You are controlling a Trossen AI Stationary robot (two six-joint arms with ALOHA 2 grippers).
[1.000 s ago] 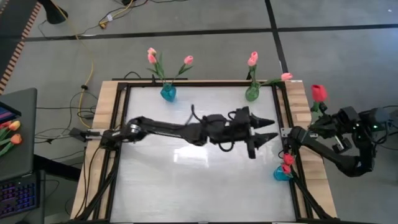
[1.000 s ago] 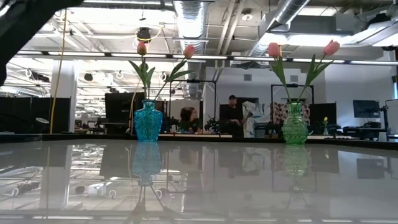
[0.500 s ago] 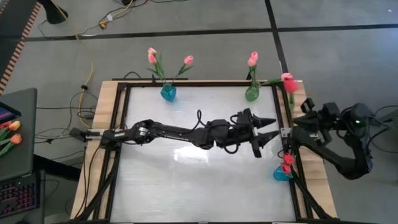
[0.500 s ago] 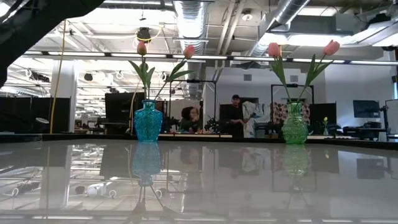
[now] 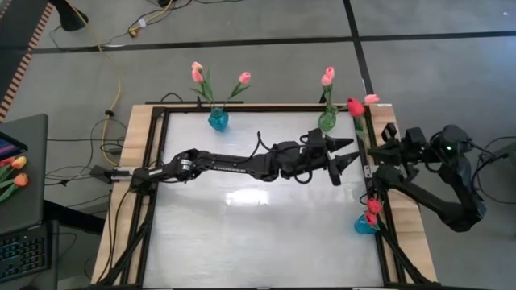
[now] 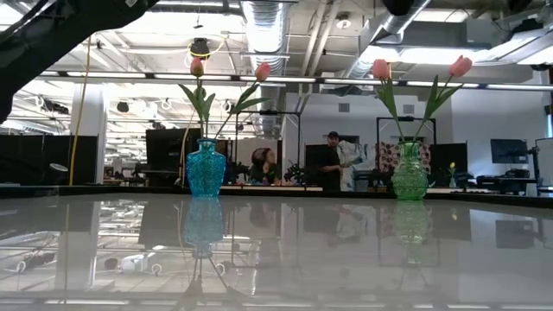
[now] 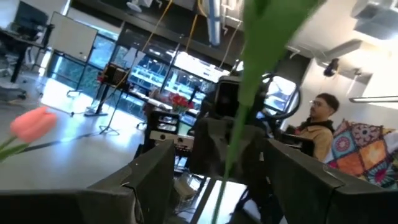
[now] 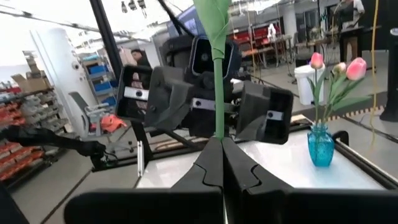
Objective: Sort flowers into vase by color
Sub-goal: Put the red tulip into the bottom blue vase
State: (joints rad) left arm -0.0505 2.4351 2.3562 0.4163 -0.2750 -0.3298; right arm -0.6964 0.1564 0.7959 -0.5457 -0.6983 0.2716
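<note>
The right gripper [image 5: 372,150] has carried its red tulip [image 5: 355,107] inward from beyond the table's right edge, fingers clamped on the stem (which runs between gripper and green vase [image 5: 326,121], head toward the vase). The left gripper [image 5: 348,153], fingers spread, has reached closer.

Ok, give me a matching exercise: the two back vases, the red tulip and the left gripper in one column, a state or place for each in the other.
1. blue vase
2. green vase
3. red tulip
4. left gripper

a. open, facing the stem
b. back left, three tulips
c. stem in the shut right gripper
d. back right, three tulips

Pairs: 1-b, 2-d, 3-c, 4-a
</note>
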